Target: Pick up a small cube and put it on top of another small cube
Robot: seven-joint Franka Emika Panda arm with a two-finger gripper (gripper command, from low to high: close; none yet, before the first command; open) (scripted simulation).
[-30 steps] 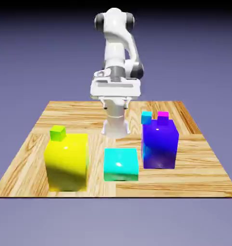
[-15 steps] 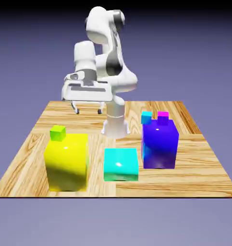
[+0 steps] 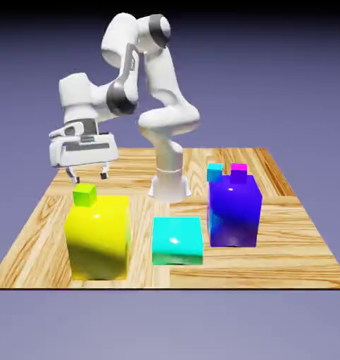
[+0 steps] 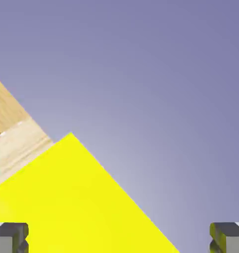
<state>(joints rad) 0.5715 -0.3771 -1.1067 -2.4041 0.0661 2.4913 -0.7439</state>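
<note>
1. The arm has swung over to the exterior view's left since a moment ago. Its gripper was up by the middle and now hangs above the big yellow block.
2. The gripper's two fingers are spread wide apart. Nothing is between them. In the hand view the two grey finger tips sit far apart at the bottom corners.
3. The hand view shows a big slanted piece of the yellow block, a bit of the wooden table on the left, and plain blue-violet behind.
4. A tiny lime-green cube sits on top of the yellow block, near its far left corner, just under the gripper.
5. The small pink-red cube sits on top of the big purple block, on the exterior view's right, well apart from the gripper.
6. A tiny cyan cube sits just beside the pink-red one, on its left.
7. A big cyan block rests on the table between the yellow and purple blocks.
</note>
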